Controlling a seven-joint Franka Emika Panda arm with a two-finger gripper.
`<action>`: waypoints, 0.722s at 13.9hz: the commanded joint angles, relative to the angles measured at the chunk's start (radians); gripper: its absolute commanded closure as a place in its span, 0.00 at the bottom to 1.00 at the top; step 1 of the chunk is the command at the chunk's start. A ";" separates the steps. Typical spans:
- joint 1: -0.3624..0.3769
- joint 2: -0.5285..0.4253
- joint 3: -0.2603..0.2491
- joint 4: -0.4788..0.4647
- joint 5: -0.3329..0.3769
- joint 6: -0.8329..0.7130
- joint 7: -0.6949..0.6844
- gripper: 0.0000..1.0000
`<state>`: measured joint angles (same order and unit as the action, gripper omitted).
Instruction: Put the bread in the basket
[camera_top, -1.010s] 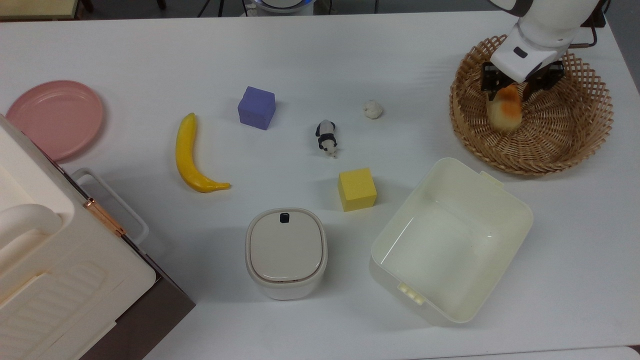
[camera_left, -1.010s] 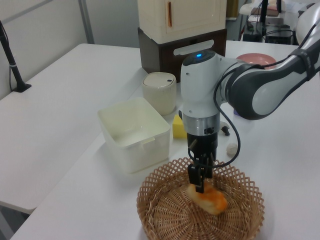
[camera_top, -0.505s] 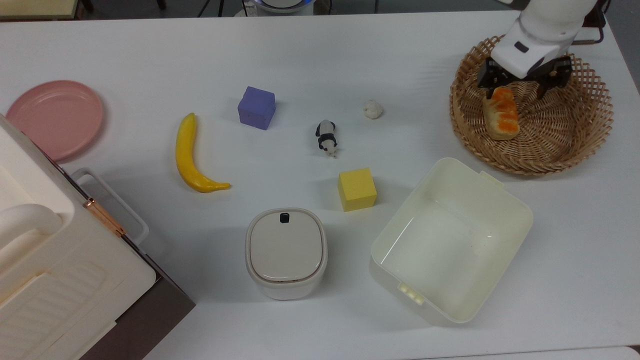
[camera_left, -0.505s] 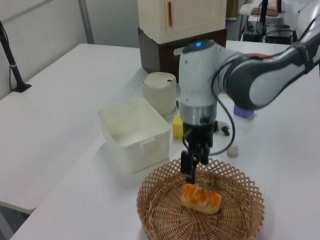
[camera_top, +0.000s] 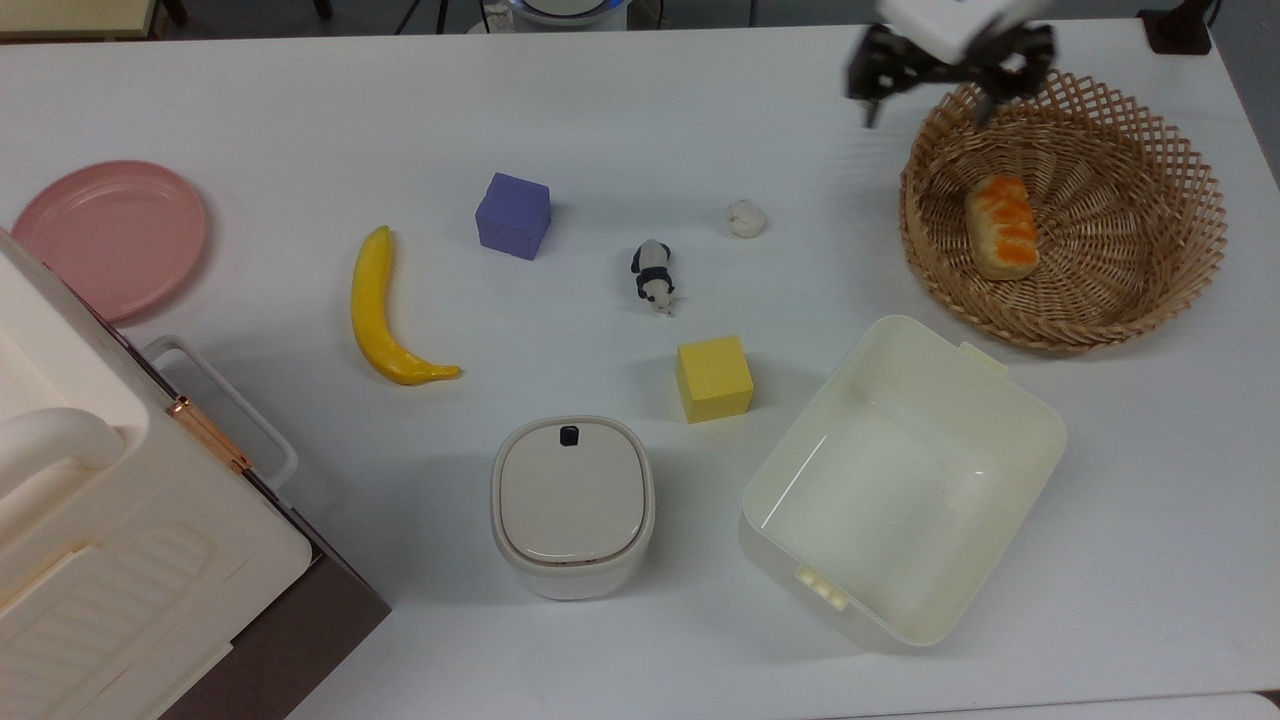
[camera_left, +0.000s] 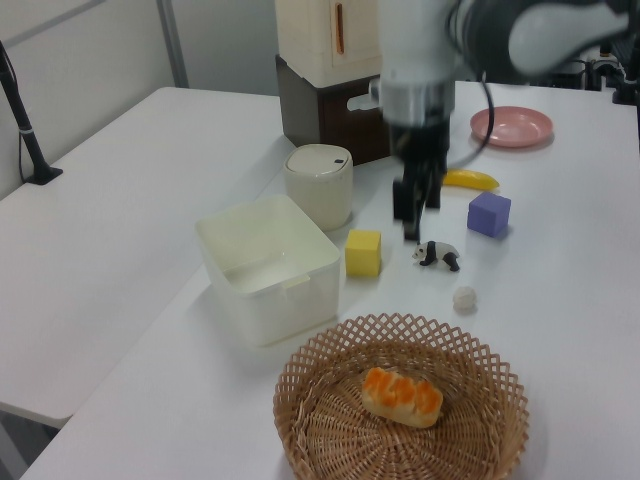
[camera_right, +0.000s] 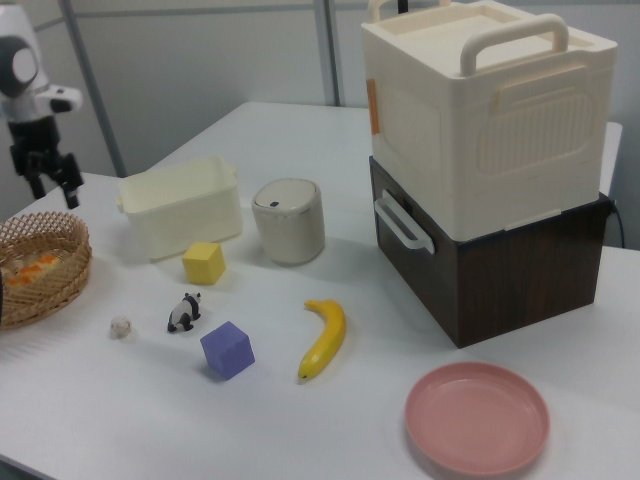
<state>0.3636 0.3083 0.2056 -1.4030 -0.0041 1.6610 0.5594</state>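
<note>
Robotics lab or test room, not a home. Evidence: plain white tabletop (camera_top: 640, 120) set out with unrelated toy props, namely a yellow banana (camera_top: 385, 315), purple cube (camera_top: 513, 215), yellow cube (camera_top: 713, 378), panda figurine (camera_top: 653, 275) and pink plate (camera_top: 105, 235). White-and-grey robot arm (camera_left: 430, 60) stands over the tabletop. In the left view, a black pole (camera_left: 22, 120) at 9 o'clock and cabled equipment (camera_left: 545, 50) at 1 o'clock. Bare pale partition walls (camera_right: 200, 60) behind in the right view.

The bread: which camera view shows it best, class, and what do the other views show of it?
The top view: the bread lies fully visible in the basket, its segmented orange top facing the camera. The left view also shows it whole, but side-on. In the right view the basket's rim hides most of it.
</note>
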 joint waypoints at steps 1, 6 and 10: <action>-0.147 -0.133 0.005 -0.068 -0.008 -0.133 -0.235 0.00; -0.293 -0.186 -0.050 -0.094 -0.011 -0.152 -0.423 0.00; -0.336 -0.202 -0.138 -0.116 -0.016 -0.141 -0.567 0.00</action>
<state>0.0502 0.1495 0.1046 -1.4741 -0.0046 1.5079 0.0748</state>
